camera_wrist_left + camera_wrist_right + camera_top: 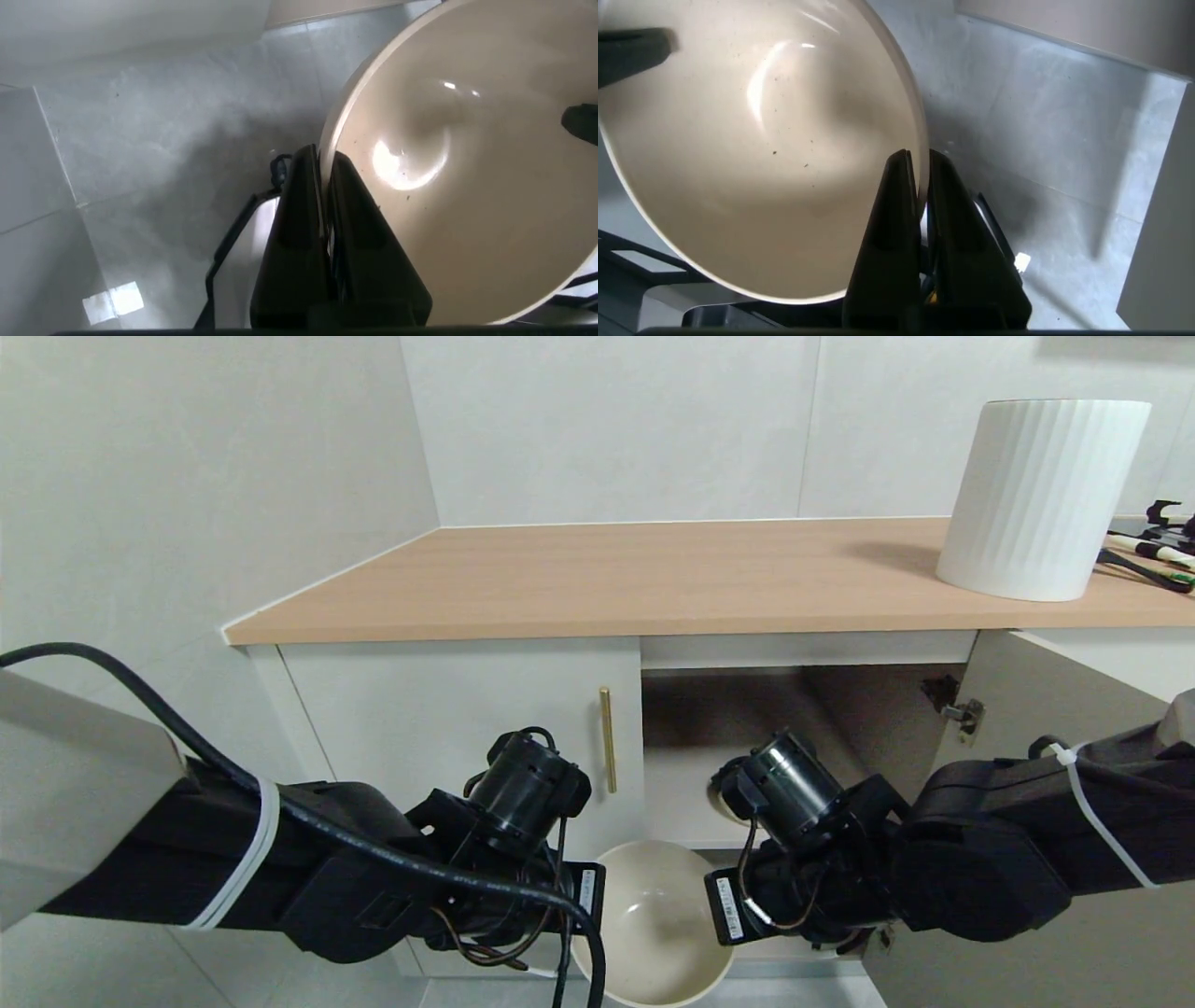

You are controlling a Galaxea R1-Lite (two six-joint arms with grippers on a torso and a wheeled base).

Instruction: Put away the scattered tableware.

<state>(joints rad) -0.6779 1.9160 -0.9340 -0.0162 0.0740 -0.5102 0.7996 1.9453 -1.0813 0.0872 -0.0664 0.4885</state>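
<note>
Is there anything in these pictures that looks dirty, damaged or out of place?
Only a small thing: the cream bowl has a few dark specks on its inside, seen in both wrist views. No crack or chip shows. The left hand and right hand each pinch its rim on opposite sides.

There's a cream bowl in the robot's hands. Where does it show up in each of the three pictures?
Head view: the bowl sits low in the middle, between the left gripper and the right gripper.
Left wrist view: the bowl has its rim pinched by the left gripper.
Right wrist view: the bowl has its rim pinched by the right gripper.
Shared landmark: the bowl's rim, gripped on opposite sides.
</note>
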